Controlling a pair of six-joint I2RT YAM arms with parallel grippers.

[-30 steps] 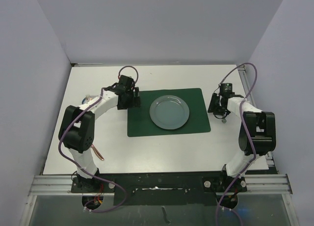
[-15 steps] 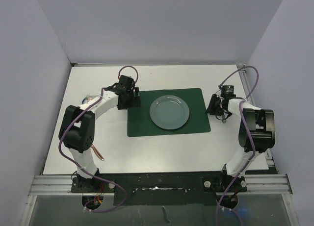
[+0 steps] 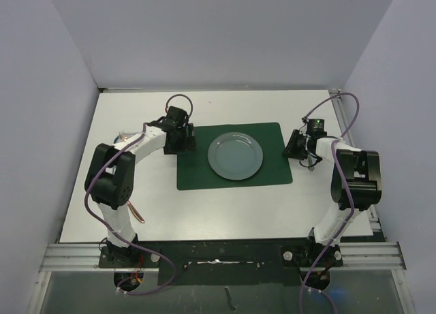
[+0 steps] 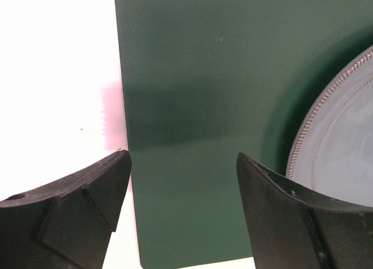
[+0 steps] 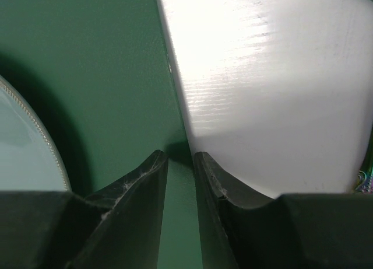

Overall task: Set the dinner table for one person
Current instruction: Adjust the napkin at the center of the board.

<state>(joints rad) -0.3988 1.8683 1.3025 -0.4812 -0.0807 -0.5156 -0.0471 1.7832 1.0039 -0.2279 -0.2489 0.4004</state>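
1. Nearest, both arms rise from the near rail of the dinner table (image 3: 225, 215), the big white top that runs from that rail to the far wall. A thin coppery thing (image 3: 137, 212) lies on it beside the left arm, too small to identify.
2. Farther in, at the middle of the table, the dark green placemat (image 3: 197, 176) lies flat and roughly square to the table's edges. A pale grey plate (image 3: 235, 156) sits near its centre, well inside the mat's borders.
3. Level with the plate, the left gripper (image 3: 181, 141) is over the mat's left edge with its fingers spread wide and nothing between them. Its wrist view shows only green mat, the white top and the plate's beaded rim.
4. Across the mat, the right gripper (image 3: 296, 146) is at the right edge. Its jaws are drawn almost together with a slim gap, and the mat's edge runs beneath that gap. They are not nipping the mat yet.
5. As for progress, the mat and plate look laid, so the opening steps seem done. No fork, knife, spoon, glass or napkin shows beside the plate, so those most likely remain. With both grippers at the mat's edges, a small straightening of the mat may be the step in hand.
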